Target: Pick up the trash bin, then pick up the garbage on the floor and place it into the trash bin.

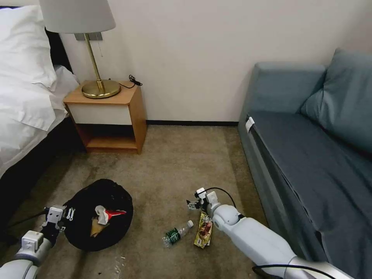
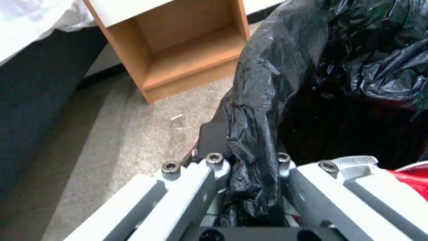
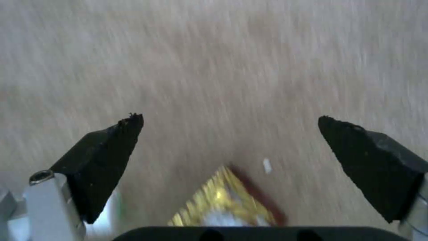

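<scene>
Nearest on the left, the left gripper [image 2: 249, 174] is clamped on the bag-covered rim of the trash bin [image 1: 99, 215], pinching a fold of black plastic liner [image 2: 254, 110] between its fingers. The bin sits low over the carpet [image 1: 170, 170], its mouth toward the camera, with the red-and-white wrapper [image 1: 108, 214] and a scrap of brown paper [image 1: 96, 228] already inside.

To the right, two pieces of garbage lie near each other on the carpet: the clear bottle [image 1: 176, 234] with its green label, and just right of it the brown-gold snack packet [image 1: 204, 229]. The right gripper [image 1: 192, 204] hangs just beyond the packet's far end, jaws spread wide and holding nothing; in the right wrist view the packet's gold corner [image 3: 223, 201] sits between the black fingertips [image 3: 111, 150].

The step in hand looks like the pick of the packet. Being flat and slippery, it probably needs the fingertips pressed into the carpet on either side of a narrow edge before closing, so the foil buckles up into the grip. The bin should be held steady meanwhile.

Farther off stand the nightstand [image 1: 110, 116] with its brass lamp [image 1: 99, 87], and the blue sofa [image 1: 310, 147] along the right.
</scene>
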Motion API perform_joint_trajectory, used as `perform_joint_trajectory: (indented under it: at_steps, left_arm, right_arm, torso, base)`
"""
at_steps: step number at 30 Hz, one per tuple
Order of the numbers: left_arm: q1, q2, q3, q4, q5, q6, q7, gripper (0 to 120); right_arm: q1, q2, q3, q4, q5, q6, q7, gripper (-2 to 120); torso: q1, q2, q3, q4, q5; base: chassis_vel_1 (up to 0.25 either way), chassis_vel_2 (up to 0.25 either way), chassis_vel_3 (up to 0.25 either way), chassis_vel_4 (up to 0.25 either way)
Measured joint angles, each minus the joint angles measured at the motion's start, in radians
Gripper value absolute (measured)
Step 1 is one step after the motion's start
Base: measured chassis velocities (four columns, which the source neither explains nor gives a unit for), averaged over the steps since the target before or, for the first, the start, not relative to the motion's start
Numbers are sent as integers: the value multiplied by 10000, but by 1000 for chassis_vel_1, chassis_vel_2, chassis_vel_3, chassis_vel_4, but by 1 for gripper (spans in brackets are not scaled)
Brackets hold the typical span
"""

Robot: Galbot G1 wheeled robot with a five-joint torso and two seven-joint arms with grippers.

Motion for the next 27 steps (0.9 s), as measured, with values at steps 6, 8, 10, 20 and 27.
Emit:
perform_joint_trajectory:
  at_steps: [6,8,10,20,27]
  left_arm:
    - [-144,68,52,355,24,-167,93,3]
    - [-221,59,93,490,57,-225,140,3]
    - [-241,43,110,534,80,-244,155,3]
    - [-216,-7,150,606,199,-265,263,3]
    - [-208,-104,189,613,326,-289,306,2]
  right_arm:
    - [-142,-133,-261,-66,269,-359,30,100]
    - [-259,230,-198,-393,258,-328,7,100]
    - [-287,412,-156,-572,234,-261,-8,100]
    - [-561,889,63,-1443,-350,438,-236,100]
    - [-848,745,266,-1503,-610,664,-398,100]
  torso:
    - [-1,1,-2,4,8]
    - [-1,1,-2,6,13]
    - [-2,2,-3,7,12]
    - [-2,1,-1,3,1]
    - [-1,1,0,2,-2]
  base:
    - [0,0,0,0]
    - [0,0,0,0]
    - [0,0,0,0]
    - [0,0,0,0]
    - [0,0,0,0]
